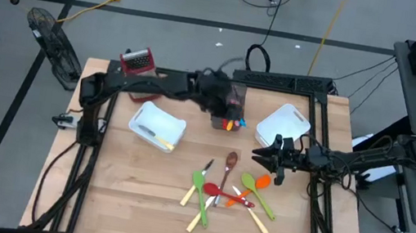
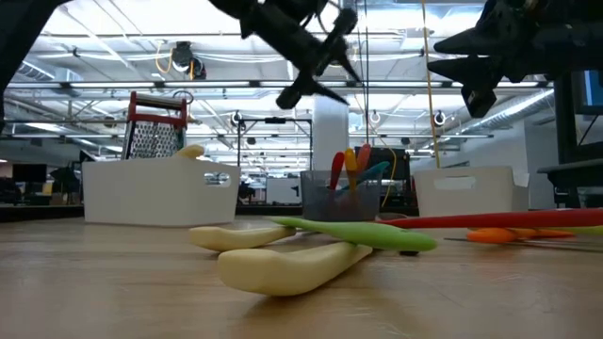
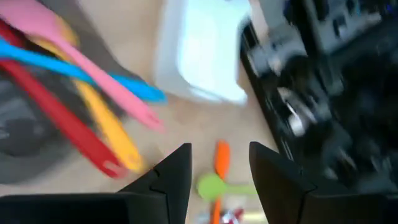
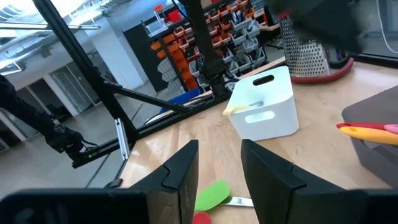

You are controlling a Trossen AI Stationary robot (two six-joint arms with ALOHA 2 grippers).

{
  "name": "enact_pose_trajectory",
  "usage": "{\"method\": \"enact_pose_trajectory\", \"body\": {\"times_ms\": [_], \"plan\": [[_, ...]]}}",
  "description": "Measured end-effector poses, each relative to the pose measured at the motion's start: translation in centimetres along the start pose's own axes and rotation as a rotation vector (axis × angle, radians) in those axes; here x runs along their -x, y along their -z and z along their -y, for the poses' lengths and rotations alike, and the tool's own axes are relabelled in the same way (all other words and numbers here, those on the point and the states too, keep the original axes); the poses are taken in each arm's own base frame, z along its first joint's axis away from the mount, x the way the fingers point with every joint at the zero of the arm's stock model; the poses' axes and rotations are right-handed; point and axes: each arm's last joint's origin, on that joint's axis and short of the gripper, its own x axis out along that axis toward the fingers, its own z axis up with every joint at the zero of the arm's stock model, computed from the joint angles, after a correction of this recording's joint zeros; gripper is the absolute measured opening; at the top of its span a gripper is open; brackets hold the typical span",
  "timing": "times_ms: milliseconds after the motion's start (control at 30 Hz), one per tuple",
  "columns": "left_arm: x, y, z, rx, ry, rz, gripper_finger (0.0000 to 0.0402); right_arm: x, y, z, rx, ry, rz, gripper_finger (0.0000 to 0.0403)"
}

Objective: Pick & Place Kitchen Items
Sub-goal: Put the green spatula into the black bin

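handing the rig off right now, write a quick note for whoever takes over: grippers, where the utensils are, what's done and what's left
Left gripper: open, empty, over the grey bin at the table's back.
Right gripper: open, empty, raised at the right edge of the loose utensils, beside the white bin on the right.
Done: red, yellow, blue and pink utensils stand in the grey bin; one cream-handled piece lies in the left white bin.
Left: the pile at front centre, with green spoons, a red one, an orange one, the brown wooden spoon and cream-handled cutlery.
The box grater sits at the back left.
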Motion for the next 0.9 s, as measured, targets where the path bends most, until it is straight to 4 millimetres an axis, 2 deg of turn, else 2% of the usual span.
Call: {"method": "enact_pose_trajectory", "body": {"times_ms": [167,333,500,700,900], "plan": [[-0.8,5.0,2.9,0.074,0.025,-0.163,0.0163,0.0,0.0,0.0,0.012,0.001,-0.001,0.0114],[-1.0,10.4,5.1,0.183,-0.036,-0.295,0.0163,0.0,0.1,0.1,0.015,0.006,-0.012,0.0114],[-1.0,14.8,6.5,0.286,-0.135,-0.25,0.0163,0.0,0.2,0.1,0.017,0.011,-0.022,0.0114],[-0.6,18.2,6.8,0.422,-0.275,-0.137,0.0163,0.0,0.2,0.1,0.016,0.011,-0.021,0.0114],[-0.2,19.9,7.0,0.489,-0.317,-0.063,0.0163,0.0,0.2,0.1,0.02,0.011,-0.021,0.0114]]}}
